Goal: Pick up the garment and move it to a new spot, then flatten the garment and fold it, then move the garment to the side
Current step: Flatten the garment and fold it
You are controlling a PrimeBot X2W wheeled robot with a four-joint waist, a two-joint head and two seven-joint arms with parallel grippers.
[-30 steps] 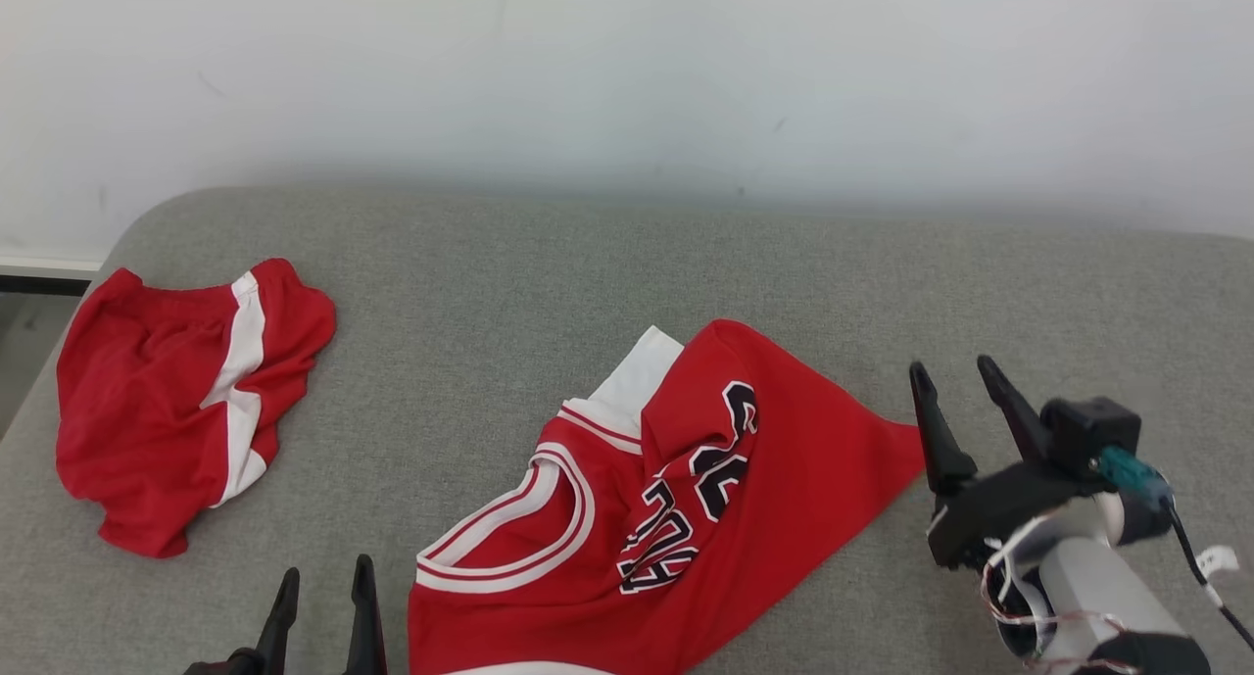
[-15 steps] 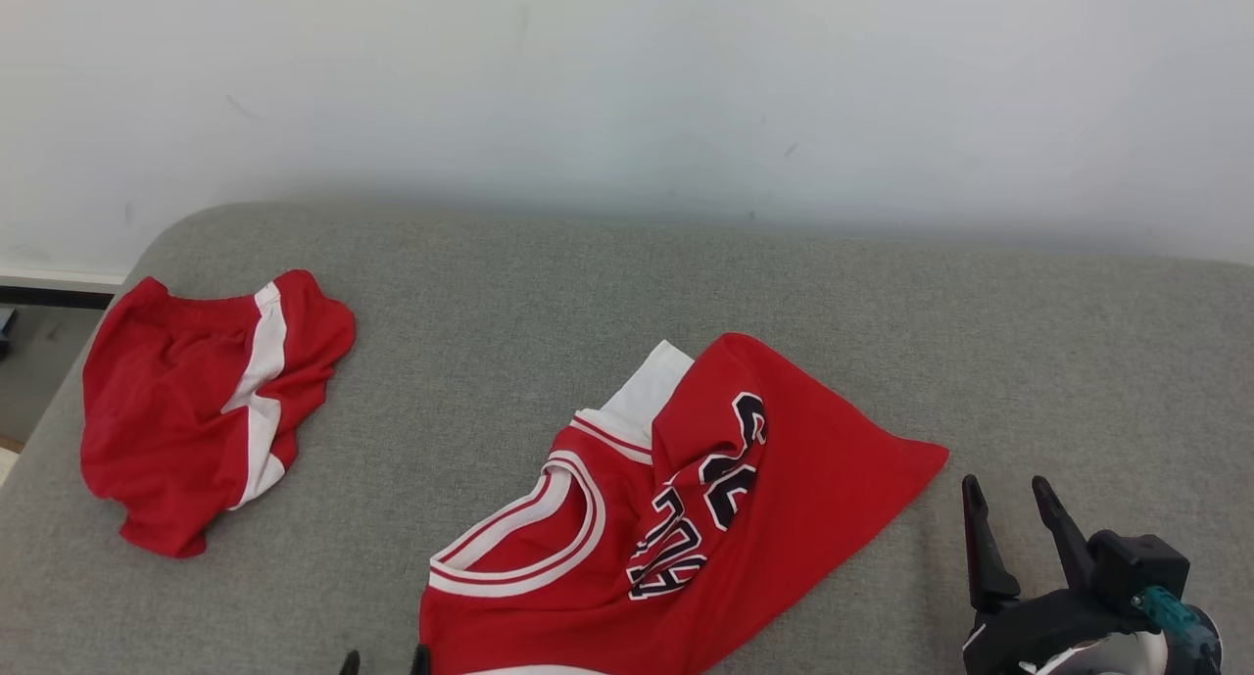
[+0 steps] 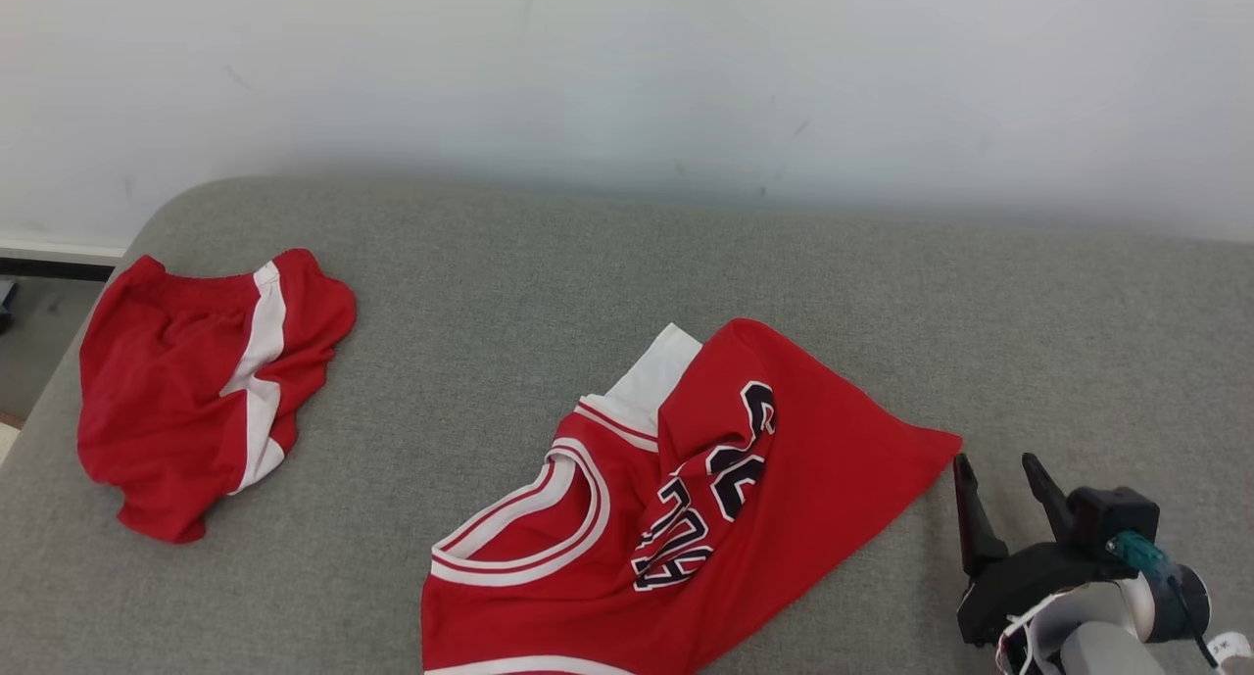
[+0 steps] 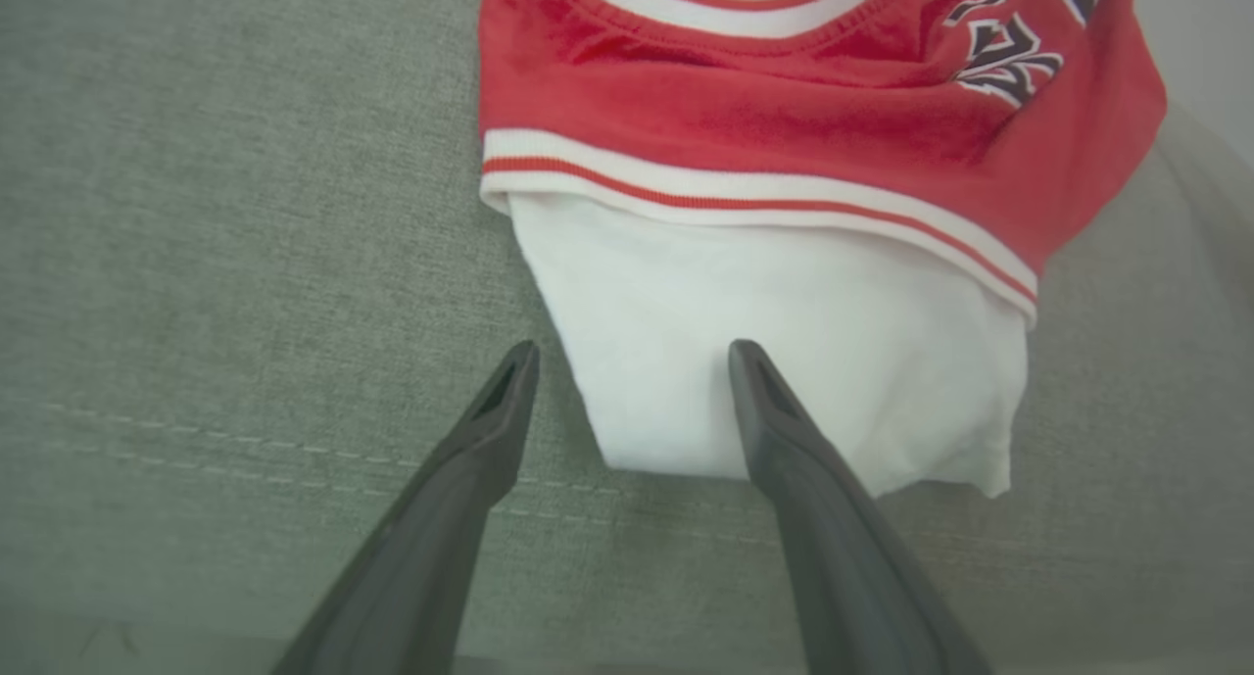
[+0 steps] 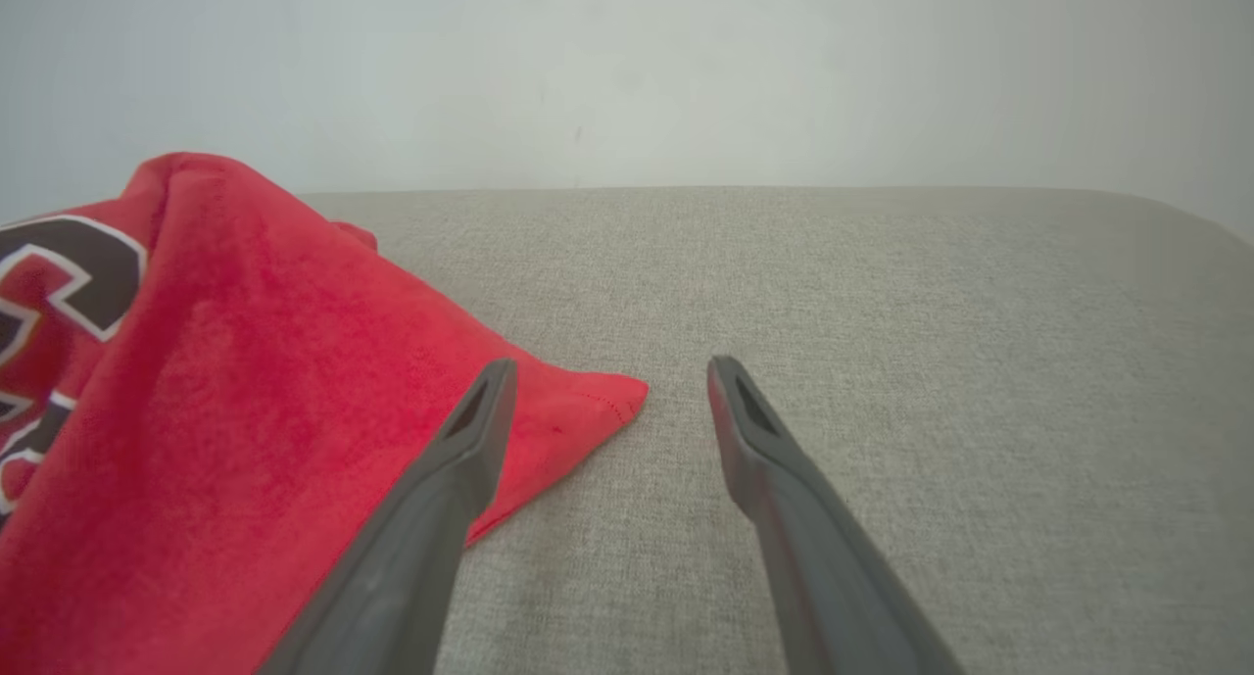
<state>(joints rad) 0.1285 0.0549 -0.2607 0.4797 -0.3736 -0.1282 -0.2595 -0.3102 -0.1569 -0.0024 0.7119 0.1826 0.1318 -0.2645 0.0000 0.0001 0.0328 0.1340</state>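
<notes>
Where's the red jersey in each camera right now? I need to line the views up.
Head view: jersey lies lower centre on the grey cushion.
Left wrist view: jersey across the top, its white panel hanging below.
Right wrist view: jersey on the left, one corner pointing right.
Shared landmark: the dark lettering, top right in left wrist, far left in right wrist.

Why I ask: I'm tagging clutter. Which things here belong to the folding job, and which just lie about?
Job: red jersey, left gripper, right gripper, both open near it.
Lying about: red shorts, apart on the grey cushion.
</notes>
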